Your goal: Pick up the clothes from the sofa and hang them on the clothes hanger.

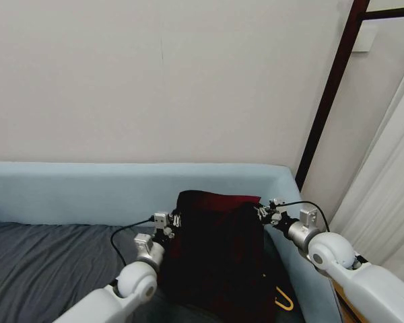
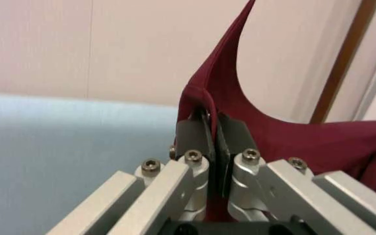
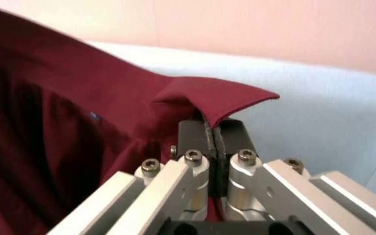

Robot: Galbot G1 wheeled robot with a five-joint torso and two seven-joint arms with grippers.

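A dark red shirt point(image 1: 219, 249) hangs stretched between my two grippers above the sofa seat. My left gripper point(image 1: 178, 221) is shut on the shirt's left shoulder edge, and the left wrist view shows the red cloth point(image 2: 220, 93) pinched between its dark pads point(image 2: 191, 137). My right gripper point(image 1: 261, 214) is shut on the right shoulder; in the right wrist view the collar fold point(image 3: 220, 98) sits clamped between its pads point(image 3: 230, 134). A yellow hanger hook point(image 1: 284, 301) peeks out at the shirt's lower right.
The light blue sofa point(image 1: 67, 192) has a grey seat cover point(image 1: 40, 262) on the left. A dark wooden rack post point(image 1: 330, 87) stands at the right behind the sofa arm. White curtain point(image 1: 390, 168) hangs at the far right.
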